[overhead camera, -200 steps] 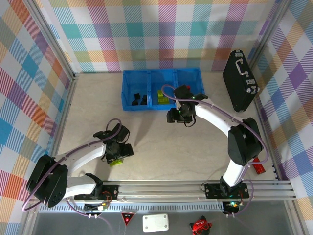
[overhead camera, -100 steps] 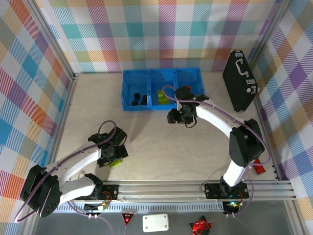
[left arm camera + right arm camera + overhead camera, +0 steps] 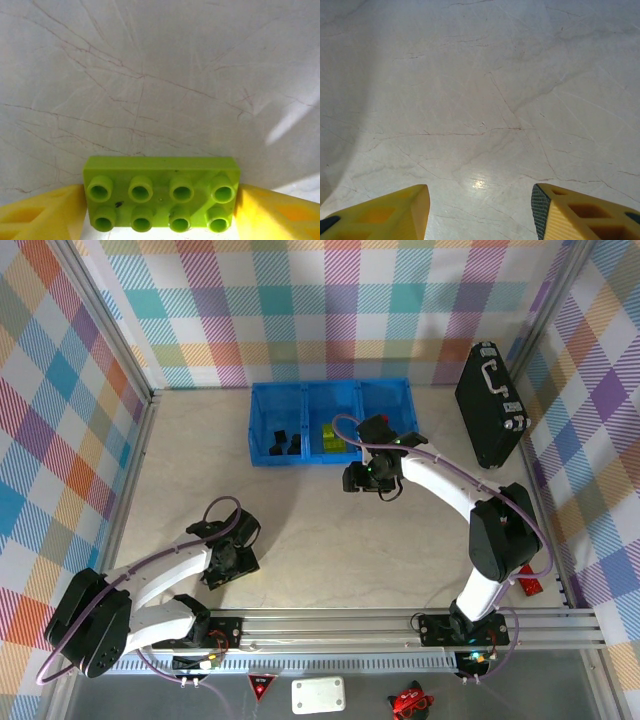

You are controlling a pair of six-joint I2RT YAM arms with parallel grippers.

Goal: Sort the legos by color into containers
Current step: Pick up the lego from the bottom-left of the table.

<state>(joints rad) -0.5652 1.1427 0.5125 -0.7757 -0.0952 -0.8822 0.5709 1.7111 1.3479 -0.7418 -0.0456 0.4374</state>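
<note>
A lime-green lego point(image 3: 161, 192), a flat brick with two rows of studs, lies on the table between my left gripper's yellow fingers point(image 3: 40, 215), which press against both its ends. In the top view the left gripper point(image 3: 232, 562) sits low near the front edge and covers that brick. My right gripper point(image 3: 365, 478) hovers open just in front of the blue containers point(image 3: 300, 387), with bare table between its fingers point(image 3: 395, 212). Black legos point(image 3: 285, 440) lie in the left compartment and lime ones point(image 3: 327, 435) in the middle one. A red lego point(image 3: 528, 583) lies at the far right.
A black hard case point(image 3: 490, 405) with a handle leans at the back right. The right arm arches over the bin's right compartment and hides part of it. Plaid walls close in the table on three sides; a metal rail point(image 3: 400, 625) runs along the front.
The left gripper has shifted down over the lime-green lego, which showed beside it earlier, and its jaws have come in onto the brick's ends. The right arm has not moved.
</note>
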